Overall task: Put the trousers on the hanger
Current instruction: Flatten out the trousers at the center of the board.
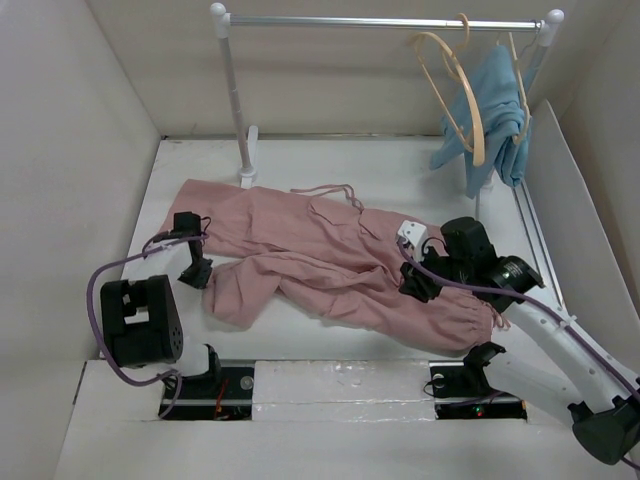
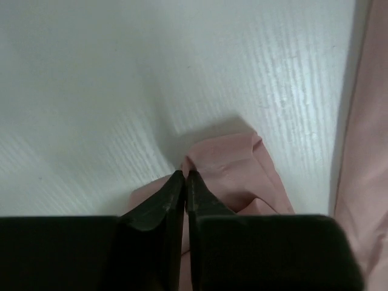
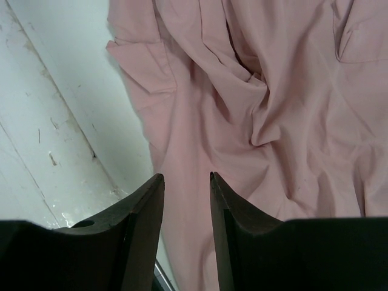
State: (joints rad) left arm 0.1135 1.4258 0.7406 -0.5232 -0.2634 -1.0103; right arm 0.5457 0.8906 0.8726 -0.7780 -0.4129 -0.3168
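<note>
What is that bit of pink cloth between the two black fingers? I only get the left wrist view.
Observer: It is one leg end of the trousers, which lie spread across the table. The left gripper is shut on a fold of it.
Visitor: Where is the other arm?
Observer: The right gripper is over the trousers' opposite side, with its jaws open and nothing between them.
Visitor: Is there a hanger anywhere?
Observer: Yes, a bare wooden hanger hangs on the rail at the back right, next to a light-blue garment.
</note>
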